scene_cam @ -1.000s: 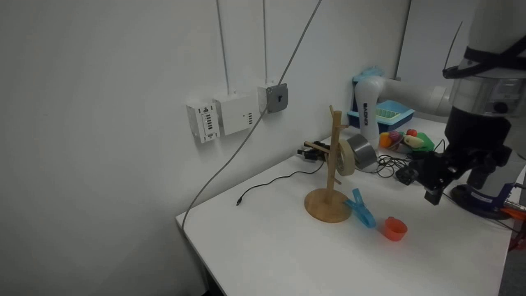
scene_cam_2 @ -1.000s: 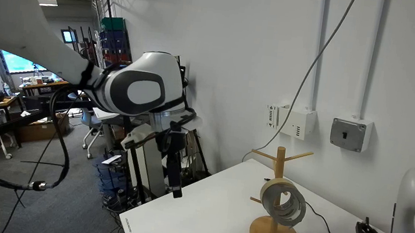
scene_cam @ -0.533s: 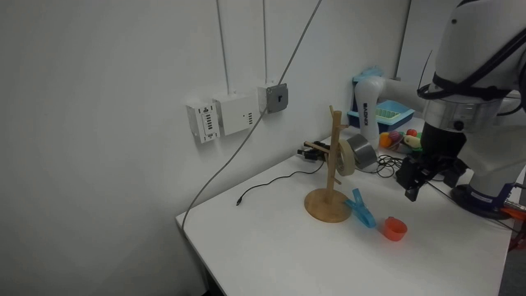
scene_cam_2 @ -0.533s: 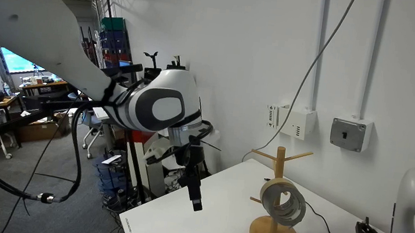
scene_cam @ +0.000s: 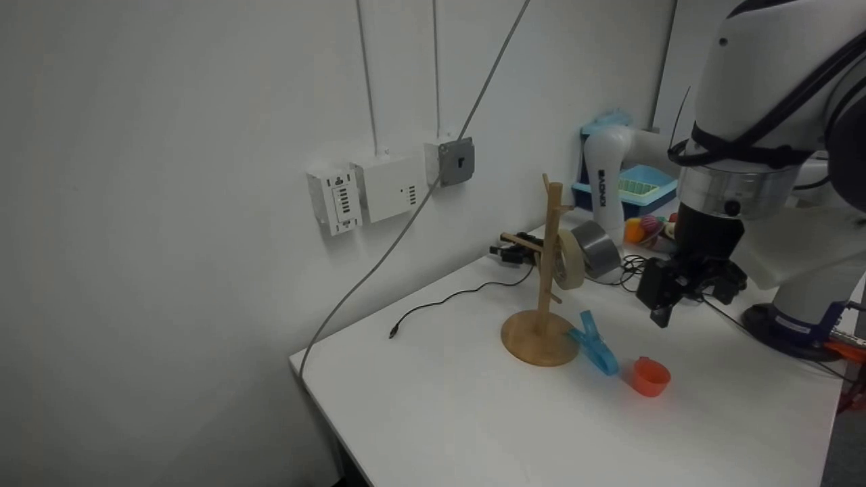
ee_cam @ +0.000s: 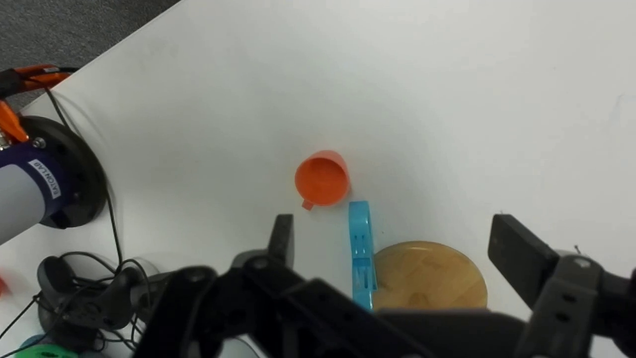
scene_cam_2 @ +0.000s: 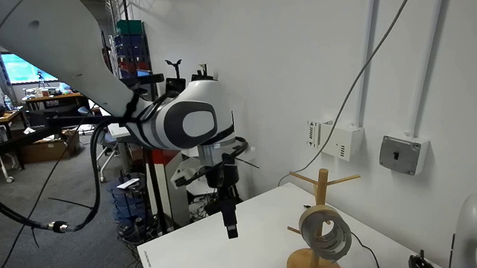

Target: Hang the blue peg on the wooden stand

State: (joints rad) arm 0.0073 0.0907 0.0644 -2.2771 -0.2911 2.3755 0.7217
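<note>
The blue peg (scene_cam: 599, 353) is a light-blue clothespin-like piece lying on the white table. One end touches or overlaps the edge of the wooden stand's round base (scene_cam: 531, 343). The stand's post with short side prongs stands upright in both exterior views (scene_cam_2: 322, 190). My gripper (scene_cam: 693, 308) is open and empty, above the table on the side of the peg away from the stand. In the wrist view my gripper (ee_cam: 392, 221) has its fingers wide apart, with the peg (ee_cam: 360, 233) and the base (ee_cam: 430, 273) showing between and below them. The lower peg end is hidden by the gripper.
Two tape rolls (scene_cam_2: 326, 231) hang on the stand's prongs. A red-orange cup (scene_cam: 651, 377) stands close to the peg. Another white robot arm (scene_cam: 609, 169), black cables (scene_cam: 632, 270) and a bowl of toy fruit (scene_cam: 649, 233) are at the back. The wall runs along the table.
My arm and open gripper have moved a little down and towards the stand and the peg, with only a small shift in the last half second. The peg, stand and cup have not moved.
</note>
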